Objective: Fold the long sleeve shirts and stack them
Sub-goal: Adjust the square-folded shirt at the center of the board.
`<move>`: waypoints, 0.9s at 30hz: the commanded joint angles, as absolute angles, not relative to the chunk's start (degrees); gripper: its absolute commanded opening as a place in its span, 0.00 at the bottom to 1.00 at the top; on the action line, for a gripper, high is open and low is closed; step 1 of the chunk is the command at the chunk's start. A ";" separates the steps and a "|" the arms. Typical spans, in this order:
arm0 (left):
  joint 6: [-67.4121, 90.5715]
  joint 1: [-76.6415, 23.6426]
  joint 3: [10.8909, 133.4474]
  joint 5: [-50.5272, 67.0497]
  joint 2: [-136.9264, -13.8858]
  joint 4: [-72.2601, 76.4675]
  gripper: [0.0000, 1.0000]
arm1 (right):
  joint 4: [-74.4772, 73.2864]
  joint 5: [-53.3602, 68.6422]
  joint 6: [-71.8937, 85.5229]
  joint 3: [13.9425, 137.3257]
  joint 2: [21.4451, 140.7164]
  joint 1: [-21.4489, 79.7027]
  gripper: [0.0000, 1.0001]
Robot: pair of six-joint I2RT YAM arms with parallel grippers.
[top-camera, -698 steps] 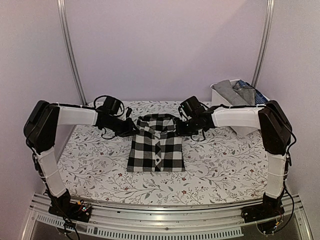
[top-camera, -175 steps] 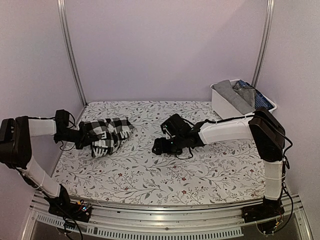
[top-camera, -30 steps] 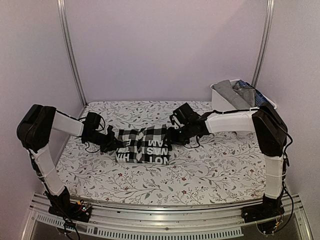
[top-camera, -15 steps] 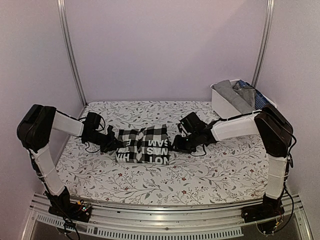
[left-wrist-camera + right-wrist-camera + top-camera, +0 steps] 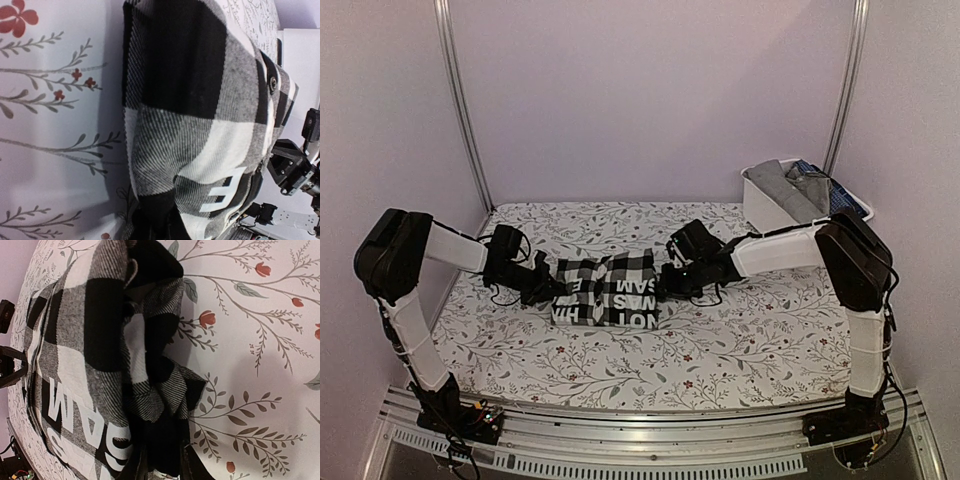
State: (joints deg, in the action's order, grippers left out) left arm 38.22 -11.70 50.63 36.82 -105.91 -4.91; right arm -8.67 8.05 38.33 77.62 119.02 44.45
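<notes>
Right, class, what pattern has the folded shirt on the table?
The shirt: big black-and-white checks, white lettering; best in right wrist view.

We see a shirt (image 5: 607, 290) in large black-and-white checks, with white block letters printed across them. The tablecloth (image 5: 740, 340) is white with grey leafy vines and small red flowers. At two o'clock, a white bin (image 5: 758, 205) holds grey cloth (image 5: 785, 185) and dark blue patterned cloth (image 5: 837, 196).

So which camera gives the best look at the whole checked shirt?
The top external view: the checked shirt lies there whole, a folded bundle. The left wrist view shows only one end close up; the right wrist view only the bunched other end with white lettering.
</notes>
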 commanded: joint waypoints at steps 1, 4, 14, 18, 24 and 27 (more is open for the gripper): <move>38.52 -12.28 50.67 36.76 -107.13 -4.29 0.00 | -11.64 5.75 38.56 78.07 119.40 44.47 0.22; 38.57 -12.35 50.79 36.77 -107.29 -4.27 0.00 | -11.53 5.19 38.84 77.10 118.59 44.47 0.24; 38.76 -12.36 50.95 37.07 -107.71 -3.82 0.00 | -9.92 8.54 39.28 78.67 120.61 44.80 0.25; 38.86 -12.30 50.92 36.93 -107.67 -3.79 0.00 | -10.56 8.78 39.33 78.84 120.29 44.91 0.11; 39.26 -12.34 50.58 36.61 -107.59 -3.69 0.00 | -12.76 8.58 39.13 78.84 117.63 45.89 0.00; 39.49 -12.30 50.38 36.37 -107.58 -3.63 0.00 | -13.82 8.81 39.43 78.48 115.24 47.01 0.00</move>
